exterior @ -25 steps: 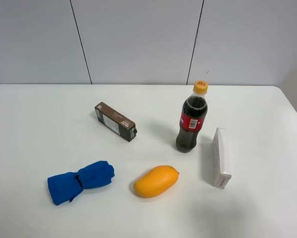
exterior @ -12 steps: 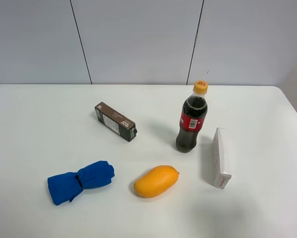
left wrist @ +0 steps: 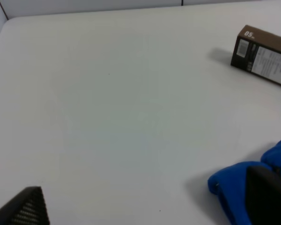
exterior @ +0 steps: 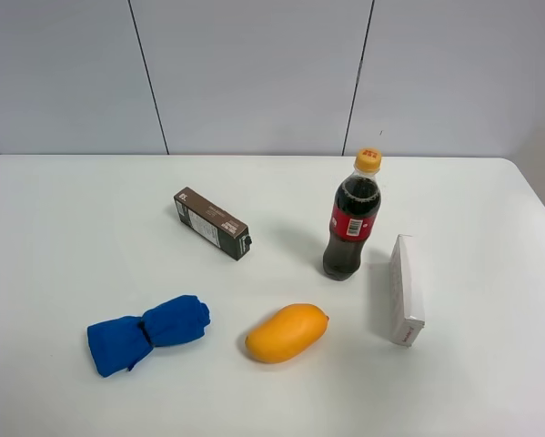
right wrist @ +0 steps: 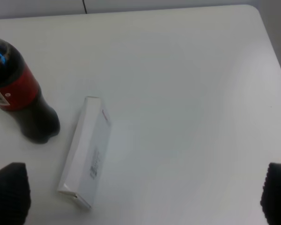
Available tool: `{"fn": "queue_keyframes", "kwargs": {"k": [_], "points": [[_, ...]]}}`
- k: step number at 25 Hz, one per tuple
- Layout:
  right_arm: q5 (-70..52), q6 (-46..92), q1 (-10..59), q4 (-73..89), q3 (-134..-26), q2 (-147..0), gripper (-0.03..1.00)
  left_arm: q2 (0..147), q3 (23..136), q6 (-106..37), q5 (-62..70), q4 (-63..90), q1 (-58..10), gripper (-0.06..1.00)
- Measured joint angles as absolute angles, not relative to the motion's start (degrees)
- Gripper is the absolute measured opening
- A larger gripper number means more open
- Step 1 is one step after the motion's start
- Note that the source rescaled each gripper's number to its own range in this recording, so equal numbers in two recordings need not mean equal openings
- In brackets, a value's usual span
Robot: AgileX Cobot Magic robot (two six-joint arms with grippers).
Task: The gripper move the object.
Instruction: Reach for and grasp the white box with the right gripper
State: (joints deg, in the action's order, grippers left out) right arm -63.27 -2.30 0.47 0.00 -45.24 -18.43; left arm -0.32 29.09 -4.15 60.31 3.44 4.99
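Observation:
The slim white carton [exterior: 406, 289] lies on the white table at the right, just right of the cola bottle [exterior: 351, 218]. It also shows in the right wrist view [right wrist: 86, 150], below and ahead of my right gripper [right wrist: 144, 187]. That gripper is open and empty, with a black fingertip [right wrist: 8, 192] at each lower corner. My left gripper [left wrist: 145, 197] is open and empty over the table's left part, with both fingertips [left wrist: 27, 208] low in the view. Neither gripper shows in the exterior high view.
A dark brown carton [exterior: 212, 223] lies left of the middle and also shows in the left wrist view [left wrist: 264, 56]. An orange mango [exterior: 287, 332] and a rolled blue cloth [exterior: 147, 333] lie near the front; the cloth [left wrist: 243, 185] sits by my left gripper. The table edge [exterior: 534, 196] runs at the right.

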Motion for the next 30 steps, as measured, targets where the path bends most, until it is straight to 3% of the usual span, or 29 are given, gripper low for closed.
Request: {"fn": "queue_keyframes", "kwargs": {"k": [11,30], "points": [[-64.68,-2.63,0.47,0.0,-50.48,-41.09,1.0,-0.32,29.09,-4.15,60.31,3.44,4.99,1.0],[-55.63,-0.95,0.64,6.12,-50.49,-62.64,1.0,-0.32,29.09,-4.15,60.31,3.44,4.99,1.0]]}}
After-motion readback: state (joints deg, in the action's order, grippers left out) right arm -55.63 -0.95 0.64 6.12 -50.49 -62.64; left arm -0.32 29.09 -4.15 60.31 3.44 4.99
